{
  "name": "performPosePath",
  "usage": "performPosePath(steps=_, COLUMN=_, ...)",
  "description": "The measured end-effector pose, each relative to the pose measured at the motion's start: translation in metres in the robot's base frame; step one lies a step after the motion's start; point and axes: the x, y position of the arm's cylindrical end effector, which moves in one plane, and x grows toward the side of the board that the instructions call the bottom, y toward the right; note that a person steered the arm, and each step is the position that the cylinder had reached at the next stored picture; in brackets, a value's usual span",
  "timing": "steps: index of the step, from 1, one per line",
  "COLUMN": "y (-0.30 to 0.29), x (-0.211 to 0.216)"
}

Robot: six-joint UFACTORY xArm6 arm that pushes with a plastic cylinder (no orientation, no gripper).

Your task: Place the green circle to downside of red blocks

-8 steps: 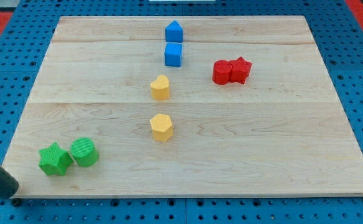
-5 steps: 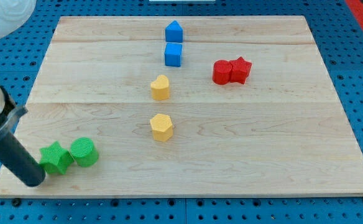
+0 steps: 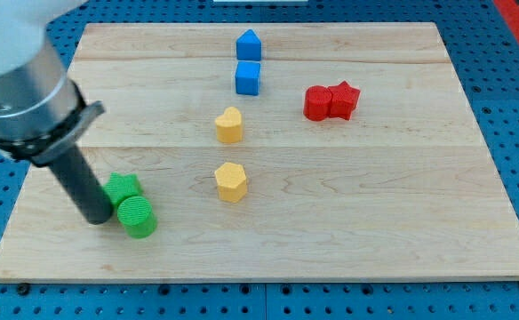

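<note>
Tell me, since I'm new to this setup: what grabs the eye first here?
The big arm at the view's left, its dark rod ending at my tip, pressed against the green circle and green star. Next, the two touching red blocks at the upper right of the wooden board.

My tip [image 3: 97, 216] has swung up from the bench's lower left corner and rightward, and now sits against the left side of the green circle [image 3: 137, 217]. The green circle has slid to the view's right and slightly down. The green star [image 3: 123, 188] has been shoved right and up, so it now lies above the circle instead of left of it.
</note>
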Motion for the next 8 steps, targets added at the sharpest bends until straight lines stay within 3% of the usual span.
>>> performPosePath(steps=2, y=0.040, x=0.031)
performPosePath(steps=3, y=0.077, x=0.026)
performPosePath(steps=6, y=0.269, x=-0.022)
performPosePath(steps=8, y=0.311, x=-0.062)
